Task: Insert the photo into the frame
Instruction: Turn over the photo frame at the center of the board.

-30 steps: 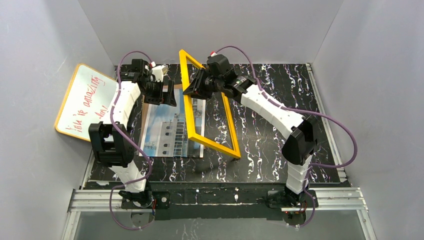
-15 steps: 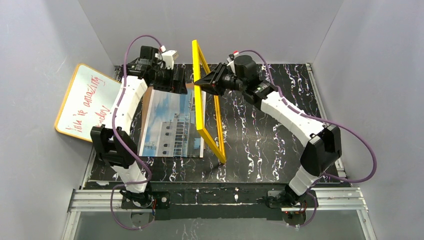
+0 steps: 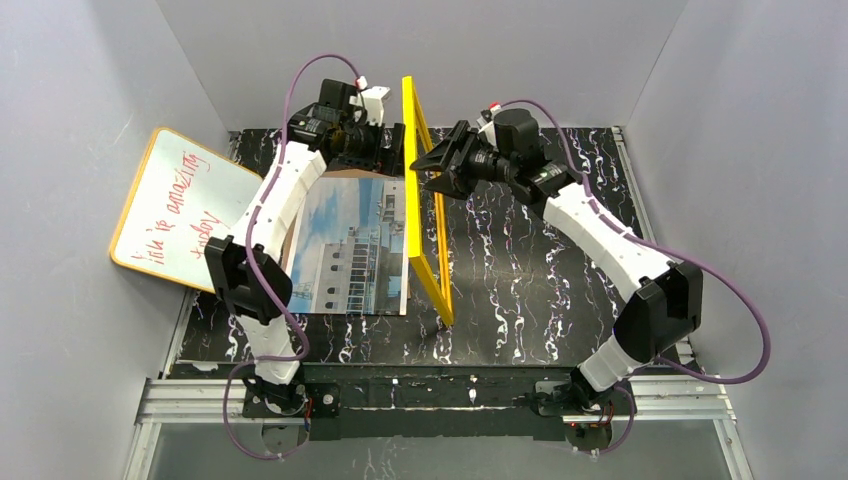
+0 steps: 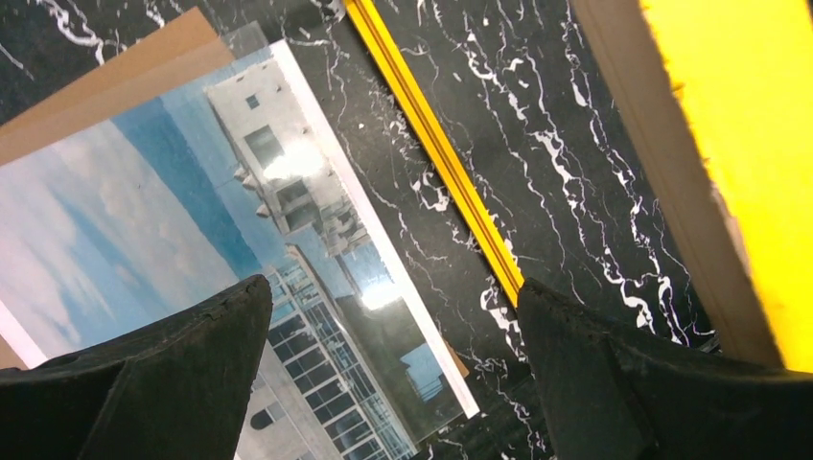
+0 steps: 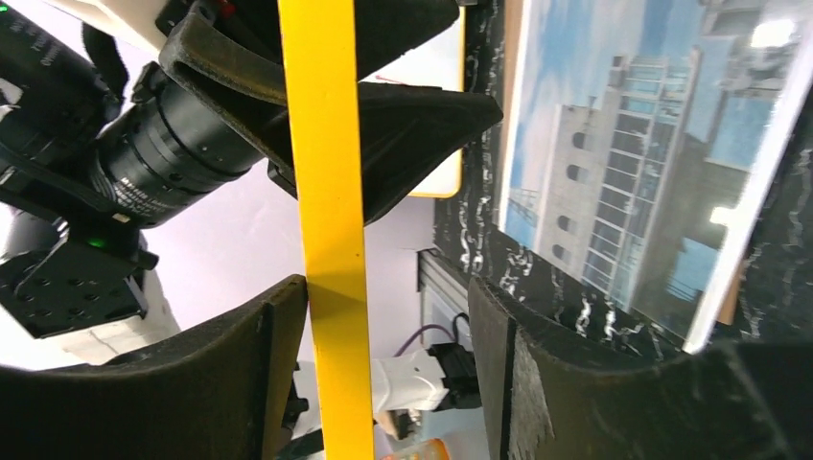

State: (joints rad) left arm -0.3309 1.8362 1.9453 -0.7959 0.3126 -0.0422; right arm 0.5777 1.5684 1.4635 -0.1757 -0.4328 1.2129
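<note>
The large thin print of a white building under blue cloudy sky (image 3: pixel 350 245) lies face up on a plain brown backing board (image 4: pixel 105 81) on the black marbled table (image 3: pixel 520 270). Just beside the print's right edge, the thin yellow-orange rectangular frame (image 3: pixel 411 200) stands on edge, almost upright. The right claw (image 5: pixel 388 287) is partly open around one bar of the frame, with a gap at one finger. The left claw (image 4: pixel 393 316) gapes wide above the print's far end, holding nothing. A yellow-edged whiteboard (image 3: pixel 170 210) leans well left of the print.
</note>
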